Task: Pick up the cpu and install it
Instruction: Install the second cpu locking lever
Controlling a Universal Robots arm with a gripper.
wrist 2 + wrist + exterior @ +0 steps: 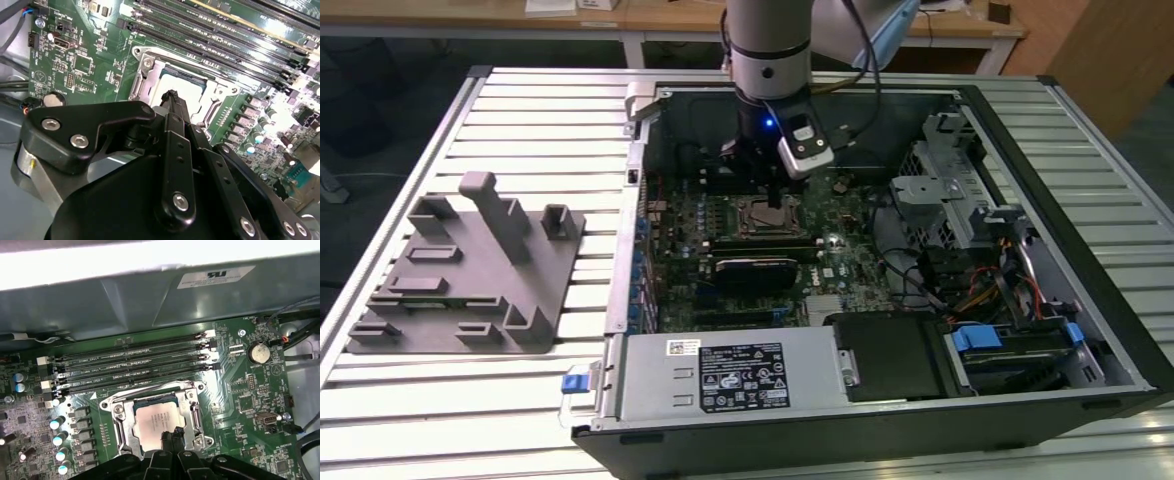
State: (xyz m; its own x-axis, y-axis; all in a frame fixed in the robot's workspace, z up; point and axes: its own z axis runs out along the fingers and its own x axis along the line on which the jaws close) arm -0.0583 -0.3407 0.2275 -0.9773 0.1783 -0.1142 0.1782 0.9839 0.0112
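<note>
We are at the installation end of the job, as we judge it: the cpu (pixel 156 423) already lies flat inside the socket frame (pixel 118 424) on the motherboard (pixel 240 385), silvery top up, and our gripper (pixel 171 436) sits directly over its near edge. In the first wrist view the fingertips (pixel 176 434) read as drawn together in one dark point with nothing pinched between them, touching or just clear of the chip's top; we cannot tell which. In the second wrist view the same black tip (pixel 171 98) stands at the socket's edge, with the cpu (pixel 186 86) pale beyond it.

In the exterior view the arm (pixel 767 45) comes straight down into the open computer case (pixel 1067 330), the socket (pixel 769 214) sitting just under the wrist at 6 o'clock.

We judge the chip placed but the socket not yet closed; whatever follows calls for a straight vertical motion so the chip is not dragged across its seat.

Room is tight. The memory slots (pixel 135 365) run close along the socket at 12 o'clock in the first wrist view, with the case wall beyond them. A row of capacitors (pixel 59 440) stands at 9 o'clock. At 3 o'clock the board is lower and flatter, out to the coin battery (pixel 259 353). Above the socket the way is open.
</note>
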